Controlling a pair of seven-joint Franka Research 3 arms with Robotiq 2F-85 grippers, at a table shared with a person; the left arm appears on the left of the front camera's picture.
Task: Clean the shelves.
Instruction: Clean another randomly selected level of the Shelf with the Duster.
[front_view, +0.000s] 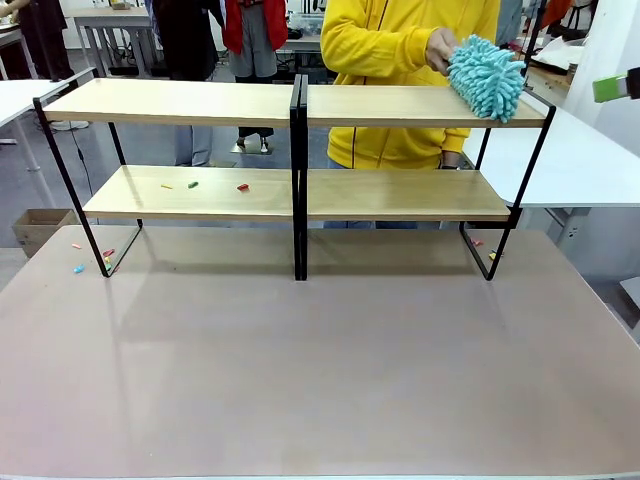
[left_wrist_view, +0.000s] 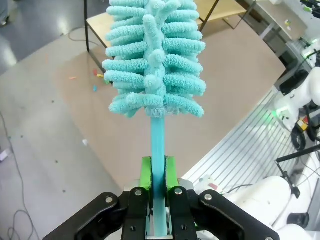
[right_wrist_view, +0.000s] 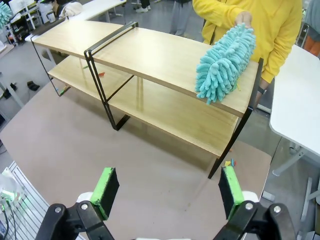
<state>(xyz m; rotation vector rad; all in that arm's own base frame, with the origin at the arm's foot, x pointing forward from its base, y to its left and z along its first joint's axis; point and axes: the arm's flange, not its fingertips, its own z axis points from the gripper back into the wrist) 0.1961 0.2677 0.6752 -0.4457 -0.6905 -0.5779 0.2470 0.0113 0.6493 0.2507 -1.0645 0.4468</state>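
Matte table (front_view: 320, 380); light-wood shelves (front_view: 200, 102); left hand (left_wrist_view: 158, 172) clamps shaggy turquoise duster (left_wrist_view: 155, 65).

We record 1 brown cardboard box (front_view: 35, 228) on the floor at left, 1 white side table (front_view: 585, 165) at right, and 1 person (front_view: 385, 40) in a yellow top opposite.

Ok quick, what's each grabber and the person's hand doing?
Left gripper: shut on teal duster.
Right gripper: open, empty.
Person's hand: holding second duster.
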